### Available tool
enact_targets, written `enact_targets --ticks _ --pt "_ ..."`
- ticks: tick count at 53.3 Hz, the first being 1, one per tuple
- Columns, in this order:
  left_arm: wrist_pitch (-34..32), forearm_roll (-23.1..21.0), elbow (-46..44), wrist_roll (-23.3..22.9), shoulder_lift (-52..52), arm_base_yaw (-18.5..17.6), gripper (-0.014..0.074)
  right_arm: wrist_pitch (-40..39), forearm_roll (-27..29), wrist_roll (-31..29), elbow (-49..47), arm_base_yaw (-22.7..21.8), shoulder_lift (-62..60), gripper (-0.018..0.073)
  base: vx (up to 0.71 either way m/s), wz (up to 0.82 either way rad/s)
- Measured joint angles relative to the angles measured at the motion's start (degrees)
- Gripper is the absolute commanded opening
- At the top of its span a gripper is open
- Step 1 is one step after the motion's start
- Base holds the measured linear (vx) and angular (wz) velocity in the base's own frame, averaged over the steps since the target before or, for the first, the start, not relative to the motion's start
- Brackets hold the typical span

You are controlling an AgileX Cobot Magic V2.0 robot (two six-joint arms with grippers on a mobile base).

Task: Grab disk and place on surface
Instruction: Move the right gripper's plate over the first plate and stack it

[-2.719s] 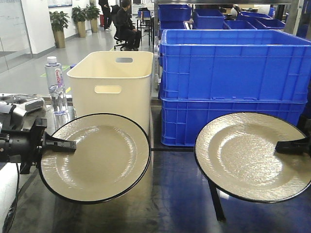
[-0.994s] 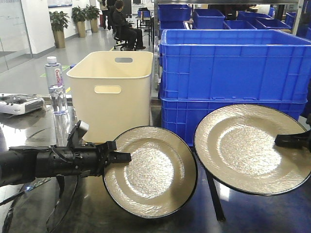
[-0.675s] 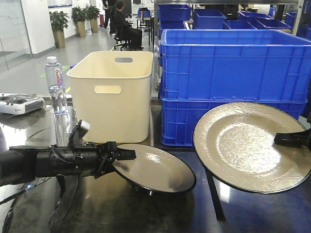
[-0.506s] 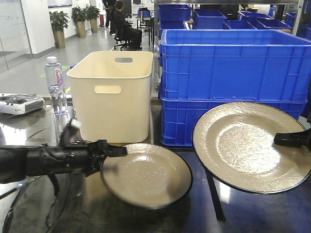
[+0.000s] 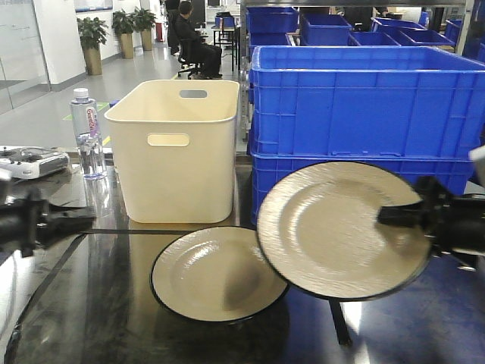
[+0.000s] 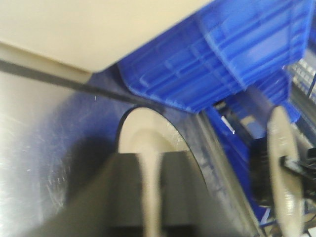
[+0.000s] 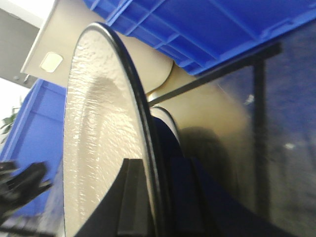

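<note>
Right claw (image 5: 390, 216) is clamped on the right rim of the held disk (image 5: 333, 227). The wrist view shows a dark finger (image 7: 129, 197) on either face of the rim. The held disk hangs above the tabletop (image 5: 98, 318), tilted steeply with its face toward the front camera. From that view its lower left edge overlaps the flat disk (image 5: 216, 274), which already lies on the tabletop in front of the cream bin (image 5: 178, 159).

To do the placing well, I would bring the held disk level first. It should then come down on top of the flat disk, so the two stack. The grip should let go only once the base sits fully on the flat disk, since a pinch at one edge lets a wide disk swing.

Left claw (image 5: 72, 220) sits well to the left and holds nothing. How wide it stands I cannot tell.

Both disks are round, shallow and cream, with a broad brim, a rippled glossy face and a thin black edge. The tabletop is dark, shiny metal crossed by black tape lines (image 5: 339, 326), and it looks slick enough for a disk to slide. Blue crates (image 5: 364, 106) of ribbed plastic stand behind.
</note>
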Motion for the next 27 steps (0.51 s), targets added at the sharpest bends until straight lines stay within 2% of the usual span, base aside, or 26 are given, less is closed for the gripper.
enact_targets --ticks 7,16,21,27 --pt "0.71 2.03 -0.05 -0.52 -3.61 3.19 -0.0008 -10.68 5.57 -0.29 -0.2 9.27 2.15 -0.0008 0.0 0.0" --pt "1.18 5.05 -0.05 -0.52 -5.68 4.48 -0.0006 -15.93 12.09 -5.27 -3.88 17.93 9.44 0.0013 0.0 0.0" --pt "1.42 6.13 -0.05 -0.77 -5.74 4.6 -0.0005 -16.15 12.92 -8.08 -6.43 21.14 13.13 0.0073 0.0 0.0" --pt "1.42 6.53 -0.05 -0.95 -5.74 4.6 -0.0003 -16.39 13.14 -10.53 -8.2 22.76 16.0 0.021 0.0 0.0"
